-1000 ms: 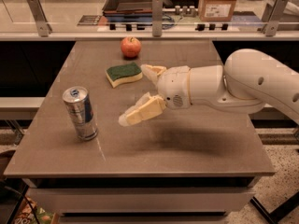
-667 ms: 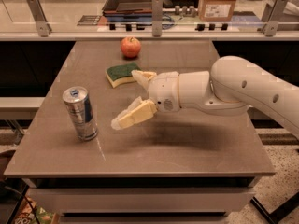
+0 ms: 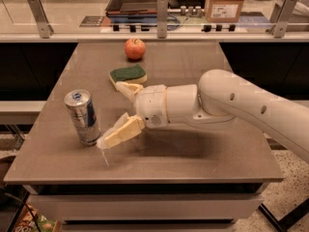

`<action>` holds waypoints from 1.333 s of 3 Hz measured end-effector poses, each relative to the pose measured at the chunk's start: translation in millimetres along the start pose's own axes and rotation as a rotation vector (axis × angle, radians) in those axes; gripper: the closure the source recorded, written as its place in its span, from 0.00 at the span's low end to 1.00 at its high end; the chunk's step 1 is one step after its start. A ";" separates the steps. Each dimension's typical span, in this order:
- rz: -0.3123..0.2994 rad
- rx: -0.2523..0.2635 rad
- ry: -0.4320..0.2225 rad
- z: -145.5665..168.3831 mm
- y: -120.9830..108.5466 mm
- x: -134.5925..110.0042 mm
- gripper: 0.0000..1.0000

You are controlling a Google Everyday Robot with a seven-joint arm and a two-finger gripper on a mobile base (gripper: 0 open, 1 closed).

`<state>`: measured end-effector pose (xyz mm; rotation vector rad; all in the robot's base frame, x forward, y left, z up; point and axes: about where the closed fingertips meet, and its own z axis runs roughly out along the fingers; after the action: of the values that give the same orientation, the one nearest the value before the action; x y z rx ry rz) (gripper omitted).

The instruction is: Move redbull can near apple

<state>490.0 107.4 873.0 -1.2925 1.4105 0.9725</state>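
Observation:
The redbull can (image 3: 83, 117), slim, silver with blue panels, stands upright near the table's front left. The red apple (image 3: 135, 49) sits at the far middle of the table. My gripper (image 3: 115, 114) reaches in from the right and is open, just right of the can. One cream finger (image 3: 120, 133) lies low near the can's base, almost touching it. The other finger (image 3: 126, 89) is farther back, by the sponge. The can is free and not between the fingers.
A green and yellow sponge (image 3: 128, 75) lies between the apple and my gripper. The brown table (image 3: 203, 153) has a railing along its far edge (image 3: 159, 30). My white arm (image 3: 231, 105) spans the table's right half.
My gripper has moved left and slightly toward the front, closing the gap to the can. The can, apple and sponge have not moved.

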 end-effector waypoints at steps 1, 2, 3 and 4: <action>-0.026 -0.030 -0.037 13.0 16.1 -4.9 0.00; -0.048 -0.044 -0.082 23.7 24.9 -9.6 0.00; -0.066 -0.052 -0.122 35.7 23.4 -15.8 0.00; -0.066 -0.073 -0.131 48.1 20.4 -19.6 0.18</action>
<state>475.7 160.8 880.2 -1.2964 1.2350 1.0521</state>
